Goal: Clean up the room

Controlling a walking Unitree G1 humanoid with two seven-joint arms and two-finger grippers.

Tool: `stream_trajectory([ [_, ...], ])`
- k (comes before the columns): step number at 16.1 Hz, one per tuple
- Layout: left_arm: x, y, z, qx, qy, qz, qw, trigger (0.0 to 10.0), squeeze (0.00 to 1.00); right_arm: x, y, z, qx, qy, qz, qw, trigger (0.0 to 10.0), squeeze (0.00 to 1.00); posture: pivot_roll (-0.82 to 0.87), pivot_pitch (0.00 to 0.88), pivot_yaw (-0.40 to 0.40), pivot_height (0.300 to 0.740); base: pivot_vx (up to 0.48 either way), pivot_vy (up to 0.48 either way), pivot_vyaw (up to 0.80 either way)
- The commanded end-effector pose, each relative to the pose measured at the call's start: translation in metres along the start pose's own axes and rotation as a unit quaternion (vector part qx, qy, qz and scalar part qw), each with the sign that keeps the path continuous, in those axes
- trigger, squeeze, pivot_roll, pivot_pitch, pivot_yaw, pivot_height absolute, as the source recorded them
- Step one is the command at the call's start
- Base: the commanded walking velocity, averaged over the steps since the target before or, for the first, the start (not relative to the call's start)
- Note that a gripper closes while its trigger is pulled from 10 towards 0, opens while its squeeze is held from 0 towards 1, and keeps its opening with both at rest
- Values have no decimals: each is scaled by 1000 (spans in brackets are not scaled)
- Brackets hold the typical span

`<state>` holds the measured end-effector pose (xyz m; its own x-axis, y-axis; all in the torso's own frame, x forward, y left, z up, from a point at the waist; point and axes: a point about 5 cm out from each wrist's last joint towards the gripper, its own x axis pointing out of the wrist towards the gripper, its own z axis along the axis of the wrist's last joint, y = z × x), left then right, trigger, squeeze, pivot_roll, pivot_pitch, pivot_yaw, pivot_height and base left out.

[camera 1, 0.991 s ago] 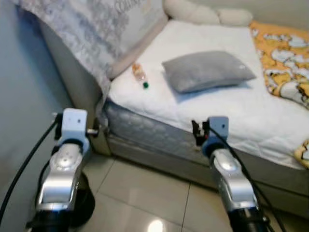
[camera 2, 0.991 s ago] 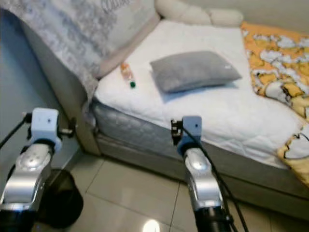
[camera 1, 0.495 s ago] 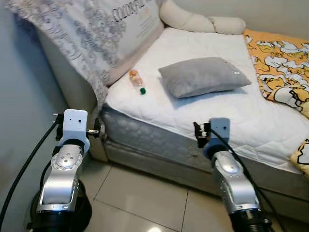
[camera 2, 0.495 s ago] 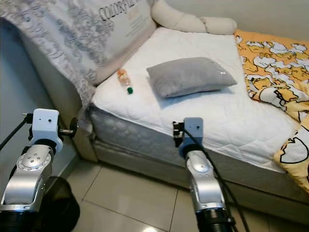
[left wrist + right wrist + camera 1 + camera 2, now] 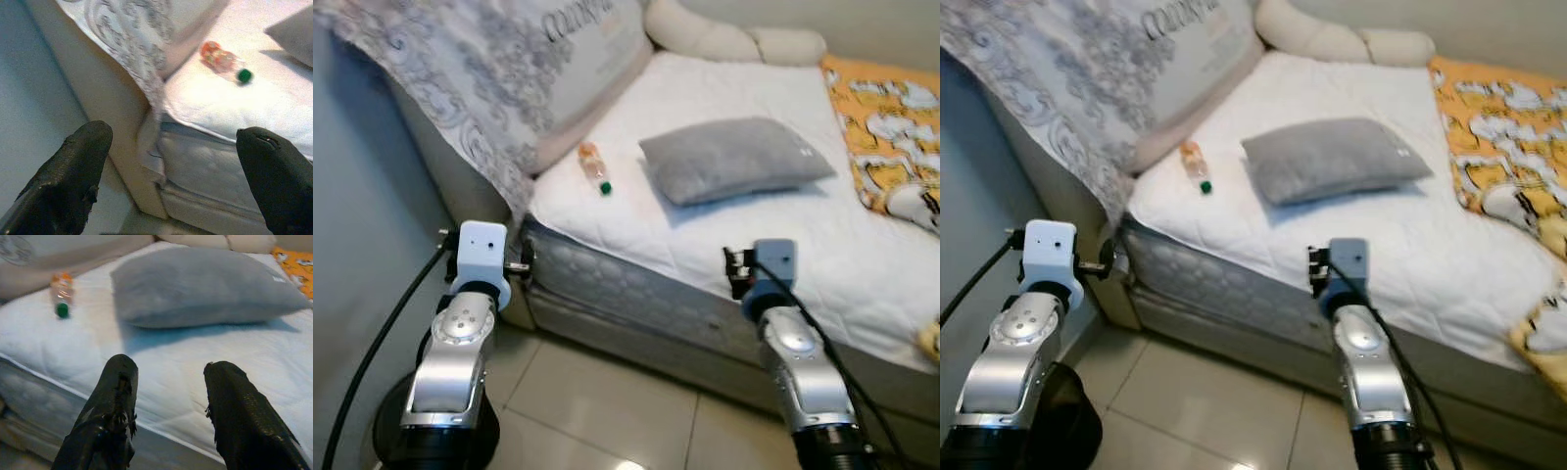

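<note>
1. Left pincer (image 5: pixel 171 171): fingers spread wide, nothing between them. It hangs low beside the corner of the bed (image 5: pixel 636 284), aimed nearly level toward the mattress top, which reads as readiness for a reach, not a grasp.
2. Right pincer (image 5: pixel 168 406): also parted and empty, held level with the mattress edge and facing across the bed.
3. Bottle (image 5: pixel 594 167): small, clear, orange label, green cap. It lies on its side on the white sheet, ahead of and above the left pincer, well apart from both. It looks out of place on a bed, so it is the likely item to clear.
4. Grey pillow (image 5: pixel 734 159): flat on the sheet just beside the bottle, straight ahead of the right pincer. It seems to belong there.
5. Patterned cushion (image 5: pixel 509 69): leans against the headboard beyond the bottle.
6. Yellow blanket (image 5: pixel 891 127): bunched at the far side of the bed, away from the right pincer.
7. Judgement: approach stage; neither pincer is near enough to grip.
</note>
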<state>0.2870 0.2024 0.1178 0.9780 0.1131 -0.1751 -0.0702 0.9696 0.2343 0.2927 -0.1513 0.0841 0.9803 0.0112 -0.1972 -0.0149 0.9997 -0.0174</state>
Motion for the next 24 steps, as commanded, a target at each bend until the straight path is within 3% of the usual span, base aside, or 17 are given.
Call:
stream_trajectory([
  [1, 1, 4, 2, 1, -3, 5, 1000, 10000, 0, 1, 8, 5, -1, -9, 13, 1000, 10000, 0, 4, 0, 6, 740, 281, 0, 0],
  [4, 0, 3, 3, -6, -2, 2, 1000, 10000, 0, 1, 9, 5, -3, -10, 15, 1000, 10000, 0, 5, 0, 7, 740, 281, 0, 0],
  [9, -1, 2, 4, -62, 2, -8, 998, 10000, 0, 2, 11, 6, -2, -12, 18, 1000, 10000, 0, 7, 0, 9, 740, 283, 0, 0],
  [17, 0, 0, -2, -87, 43, -12, 995, 10000, 0, 2, 10, 5, -2, -12, 17, 1000, 10000, 0, 7, 0, 14, 740, 150, 0, 0],
  [20, 0, 4, -1, -48, 27, -2, 998, 10000, 0, 2, 10, 6, -2, -12, 18, 1000, 10000, 0, 8, 0, 11, 740, 82, 0, 0],
  [24, 0, 3, -1, -38, 28, -6, 999, 10000, 0, 2, 10, 6, -4, -10, 21, 1000, 10000, 0, 10, 0, 7, 740, 197, 0, 0],
])
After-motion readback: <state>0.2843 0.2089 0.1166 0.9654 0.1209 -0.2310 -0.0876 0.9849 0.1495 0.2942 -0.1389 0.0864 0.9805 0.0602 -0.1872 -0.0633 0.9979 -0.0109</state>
